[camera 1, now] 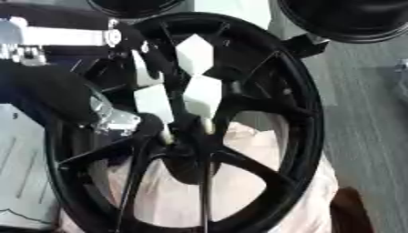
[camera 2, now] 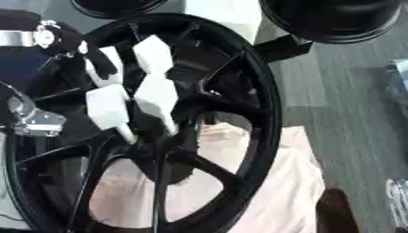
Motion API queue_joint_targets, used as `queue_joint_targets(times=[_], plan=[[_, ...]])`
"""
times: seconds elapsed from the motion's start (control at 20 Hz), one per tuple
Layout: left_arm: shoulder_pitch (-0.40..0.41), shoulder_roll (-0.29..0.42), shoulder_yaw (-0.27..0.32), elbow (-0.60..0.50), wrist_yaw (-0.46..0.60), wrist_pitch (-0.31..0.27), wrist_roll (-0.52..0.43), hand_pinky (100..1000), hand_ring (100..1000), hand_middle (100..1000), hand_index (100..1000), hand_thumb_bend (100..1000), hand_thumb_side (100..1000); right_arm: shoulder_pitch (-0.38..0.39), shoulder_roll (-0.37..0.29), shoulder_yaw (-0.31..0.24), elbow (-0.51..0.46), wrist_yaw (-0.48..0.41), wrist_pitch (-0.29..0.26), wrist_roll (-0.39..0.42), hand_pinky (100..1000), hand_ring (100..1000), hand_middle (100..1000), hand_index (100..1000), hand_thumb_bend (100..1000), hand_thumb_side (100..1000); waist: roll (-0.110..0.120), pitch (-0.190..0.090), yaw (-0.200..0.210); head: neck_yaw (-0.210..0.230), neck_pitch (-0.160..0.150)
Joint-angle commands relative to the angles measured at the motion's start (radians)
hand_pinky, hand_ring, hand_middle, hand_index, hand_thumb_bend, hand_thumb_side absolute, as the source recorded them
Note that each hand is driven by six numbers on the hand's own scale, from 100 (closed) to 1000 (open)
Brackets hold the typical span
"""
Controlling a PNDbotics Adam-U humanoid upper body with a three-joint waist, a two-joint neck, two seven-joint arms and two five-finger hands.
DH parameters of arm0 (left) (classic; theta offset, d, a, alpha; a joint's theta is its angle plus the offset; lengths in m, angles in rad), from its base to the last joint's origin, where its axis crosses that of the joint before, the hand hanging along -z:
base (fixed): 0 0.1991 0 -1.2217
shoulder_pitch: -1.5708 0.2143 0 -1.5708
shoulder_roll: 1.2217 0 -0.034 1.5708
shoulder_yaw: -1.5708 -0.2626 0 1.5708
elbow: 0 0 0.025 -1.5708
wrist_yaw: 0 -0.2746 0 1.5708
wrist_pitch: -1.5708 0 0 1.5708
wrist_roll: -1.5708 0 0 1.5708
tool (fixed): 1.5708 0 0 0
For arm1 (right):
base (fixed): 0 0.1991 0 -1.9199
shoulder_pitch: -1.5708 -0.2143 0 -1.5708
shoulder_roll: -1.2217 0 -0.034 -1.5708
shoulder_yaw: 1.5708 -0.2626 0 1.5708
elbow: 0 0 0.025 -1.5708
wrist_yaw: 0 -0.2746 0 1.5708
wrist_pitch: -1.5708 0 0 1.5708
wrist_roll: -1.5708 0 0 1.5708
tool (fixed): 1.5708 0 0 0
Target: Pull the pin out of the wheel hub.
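Wheel (camera 1: 299, 113): black, spoked, standing tilted, filling most of both views. Hub (camera 1: 191, 150) at the meeting of the spokes, below centre. Left hand (camera 2: 131, 98) entering from upper left of the wheel, dark fingers (camera 1: 199, 95) beside separate white blocks just above the hub. Fingers extended, tips at the upper left block; contact with it cannot be told. Pin: not discernible at the hub. Pale cloth (camera 2: 271, 182) behind and below the wheel. Grey floor (camera 1: 366, 113) right of the wheel. Right hand not seen.
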Motion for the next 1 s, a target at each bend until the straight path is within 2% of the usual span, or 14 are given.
queue_joint_targets(times=[0.05, 0.15, 0.7, 1.0], plan=[[-0.012, 0.014, 0.013, -0.008, -0.015, 0.015, -0.019, 722, 713, 753, 878, 470, 570, -0.001, -0.021, -0.002, -0.016, 0.004, 0.0, -0.002, 693, 767, 556, 632, 100, 766, -0.002, -0.017, 0.001, 0.006, -0.006], [-0.007, 0.013, 0.014, -0.008, -0.027, 0.028, -0.015, 748, 742, 754, 877, 469, 577, -0.001, -0.021, -0.002, -0.016, 0.004, 0.001, -0.002, 693, 767, 556, 632, 100, 767, -0.003, -0.016, 0.001, 0.009, -0.007], [0.001, 0.013, 0.012, -0.008, -0.041, 0.056, -0.01, 757, 751, 745, 864, 438, 589, 0.0, -0.02, -0.001, -0.017, 0.003, 0.002, -0.003, 694, 767, 556, 632, 100, 770, -0.005, -0.011, 0.002, 0.012, -0.01], [0.022, 0.017, 0.013, -0.008, -0.054, 0.095, 0.019, 755, 758, 752, 864, 421, 606, -0.002, -0.018, -0.001, -0.018, 0.004, 0.003, -0.004, 694, 767, 557, 632, 100, 773, -0.006, -0.001, 0.002, 0.018, -0.017]])
